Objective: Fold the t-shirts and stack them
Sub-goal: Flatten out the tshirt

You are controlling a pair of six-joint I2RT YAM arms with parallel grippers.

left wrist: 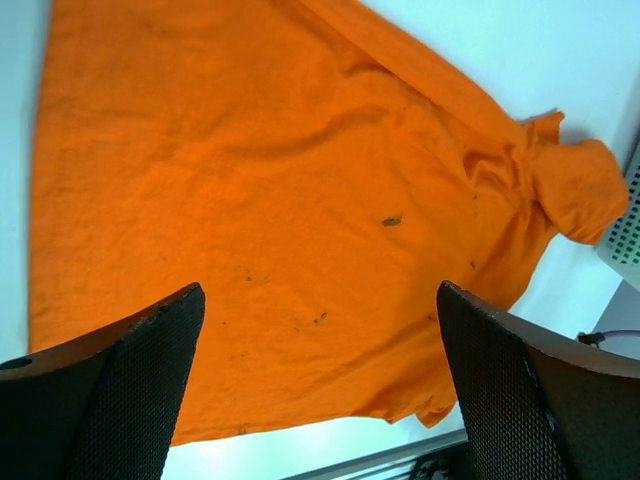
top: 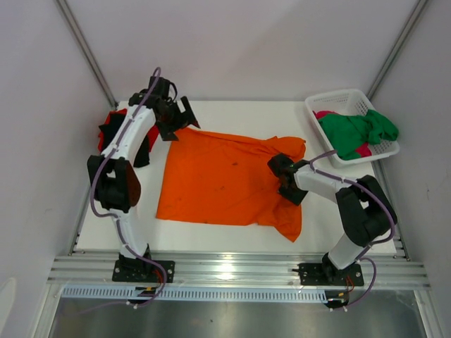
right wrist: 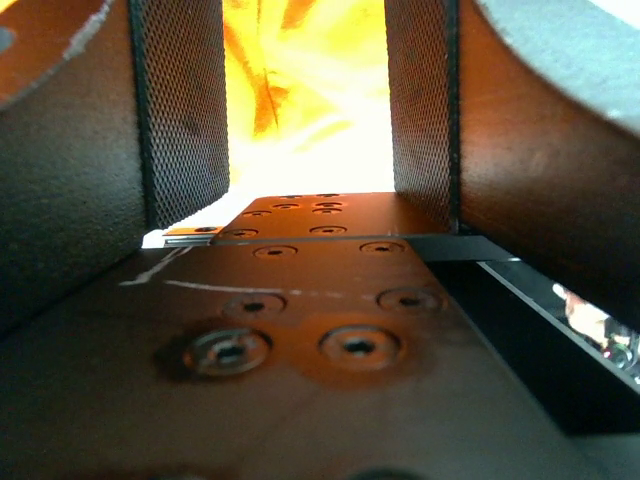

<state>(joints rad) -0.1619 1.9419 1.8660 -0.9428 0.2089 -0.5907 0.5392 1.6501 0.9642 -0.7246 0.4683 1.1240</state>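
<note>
The orange t-shirt [top: 218, 179] lies spread flat across the middle of the table, its right sleeve bunched up. My left gripper [top: 180, 121] hangs open above the shirt's far left corner. In the left wrist view the left gripper [left wrist: 320, 290] holds nothing, and the orange t-shirt [left wrist: 250, 180] fills the frame below it. My right gripper [top: 278, 169] is down on the shirt's right side by the sleeve. In the right wrist view its fingers [right wrist: 185, 100] stand apart, with orange cloth [right wrist: 300, 60] at their tips. A red t-shirt [top: 117, 117] and a black t-shirt [top: 141, 151] lie at the left edge behind the left arm.
A white lattice basket [top: 331, 98] stands at the back right with a green t-shirt [top: 359, 130] and a magenta one [top: 325, 114] inside. Its corner [left wrist: 630, 235] shows in the left wrist view. A metal rail [top: 232, 267] runs along the near edge.
</note>
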